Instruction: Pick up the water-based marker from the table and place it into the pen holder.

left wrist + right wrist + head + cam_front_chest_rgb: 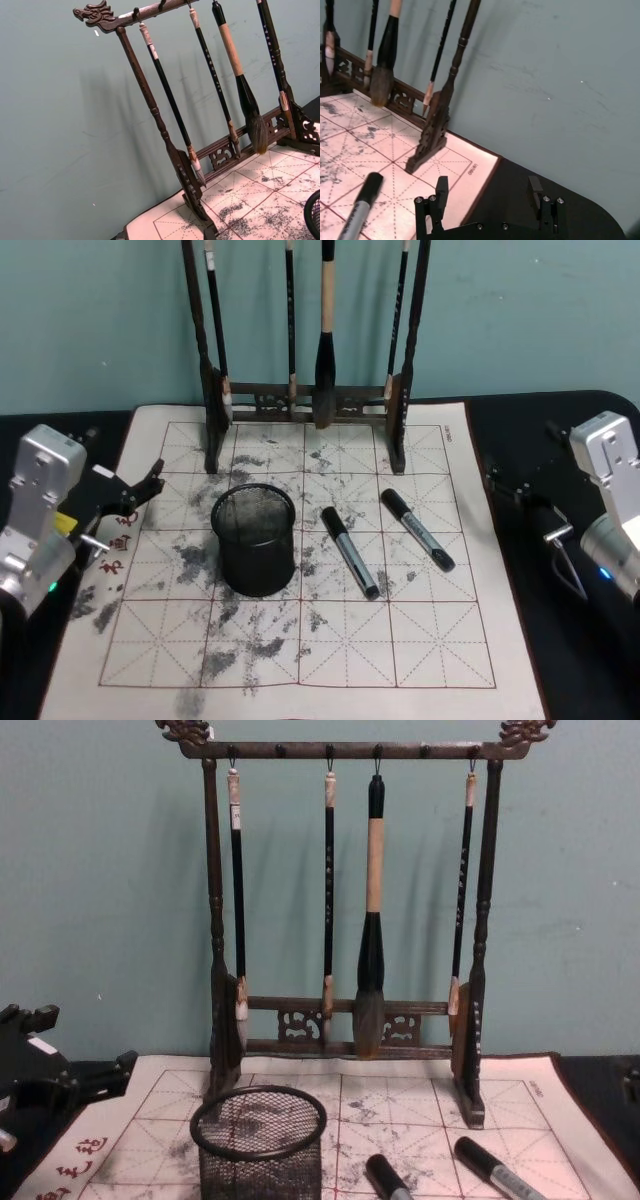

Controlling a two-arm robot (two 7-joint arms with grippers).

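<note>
In the head view, the desk (440, 640) has a black mesh pen holder (255, 540) near its middle. Just beside it, toward the right edge, the first marker (350, 552) lies flat. Its black cap points to the back edge. The second marker (417, 530) lies nearer the right edge and does not touch the first one. They look alike, so I cannot tell which is the water-based one. A brush rack (300, 398) stands along the back edge. The left end effector (135, 495) hangs over the left edge. I cannot tell if it is open or closed. The right end effector (522, 508) hangs past the right edge, well apart from both markers.

The left wrist view shows the brush rack (149, 100) and a bit of the pen holder's rim (314, 215).

In the right wrist view, the right end effector (487, 192) is spread wide and holds nothing. The second marker (362, 202) lies on the desk to its left.

In the chest view, the pen holder (258, 1145) stands at the front with both markers (388, 1178) (492, 1168) on its right. The left end effector (40, 1070) sits low at the left edge.

I think the job is at its very start, because no marker is picked up yet. Next, an arm should move over a marker, come down across its barrel and close on it.
</note>
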